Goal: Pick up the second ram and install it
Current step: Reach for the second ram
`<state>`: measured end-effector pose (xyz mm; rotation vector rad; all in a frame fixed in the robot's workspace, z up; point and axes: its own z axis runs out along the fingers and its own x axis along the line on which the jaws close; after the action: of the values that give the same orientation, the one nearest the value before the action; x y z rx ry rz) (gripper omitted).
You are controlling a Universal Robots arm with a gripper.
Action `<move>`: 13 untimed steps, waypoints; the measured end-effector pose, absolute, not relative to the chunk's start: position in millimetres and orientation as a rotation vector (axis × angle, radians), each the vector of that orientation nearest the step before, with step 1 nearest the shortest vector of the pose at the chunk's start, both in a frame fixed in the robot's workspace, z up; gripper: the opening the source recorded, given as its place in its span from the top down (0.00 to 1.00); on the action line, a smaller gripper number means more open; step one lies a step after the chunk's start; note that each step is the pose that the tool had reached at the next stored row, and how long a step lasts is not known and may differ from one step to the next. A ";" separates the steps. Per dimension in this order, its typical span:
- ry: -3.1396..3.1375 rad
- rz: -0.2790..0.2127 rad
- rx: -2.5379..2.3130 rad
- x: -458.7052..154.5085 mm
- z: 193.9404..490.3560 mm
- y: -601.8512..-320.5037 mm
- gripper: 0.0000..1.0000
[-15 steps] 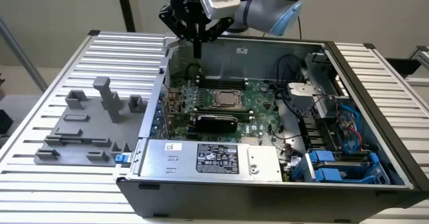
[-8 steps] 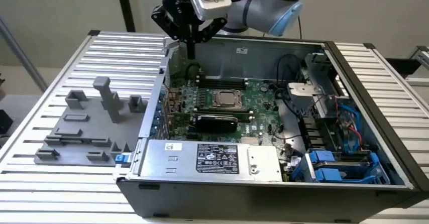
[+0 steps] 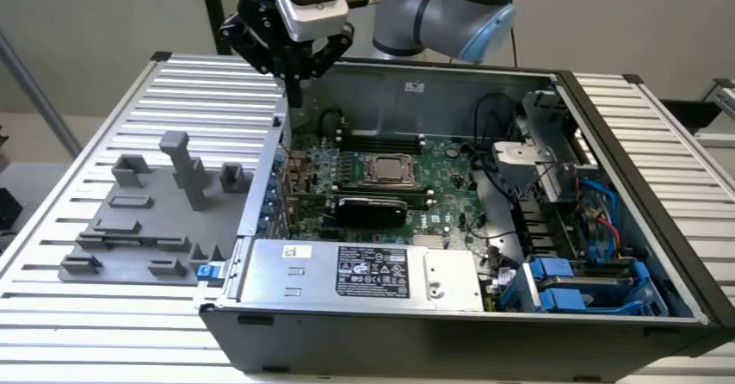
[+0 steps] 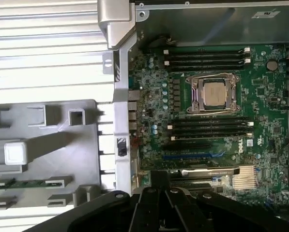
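The second ram [image 4: 25, 184], a thin green stick, lies in a slot of the grey tray [image 4: 47, 159] beside the open computer case. My gripper [image 3: 295, 87] hangs above the case's wall on the exterior view's left, between the tray [image 3: 126, 229] and the motherboard [image 4: 260, 96]. Its black fingers [image 4: 159, 193] look shut with nothing between them. Long black memory slots [image 4: 207, 126] run on both sides of the square processor socket [image 4: 214, 93]. The gripper is some way from the ram and touches nothing.
The case [image 3: 620, 126] lies open on a ribbed metal table [image 3: 69, 315]. A silver power supply [image 3: 367, 272] sits at its near side, and blue drive cages and cables [image 3: 574, 285] at the exterior view's right. Upright grey blocks [image 3: 184, 169] stand on the tray.
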<state>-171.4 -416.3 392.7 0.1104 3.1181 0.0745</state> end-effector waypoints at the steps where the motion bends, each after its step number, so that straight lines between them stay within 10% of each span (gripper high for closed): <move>1: 3.118 0.075 0.110 -175.9 392.6 -417.7 1.00; 13: 3.118 0.073 0.110 -230.4 392.6 -431.8 1.00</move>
<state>-230.4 -431.8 392.6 0.1104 3.1181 0.0735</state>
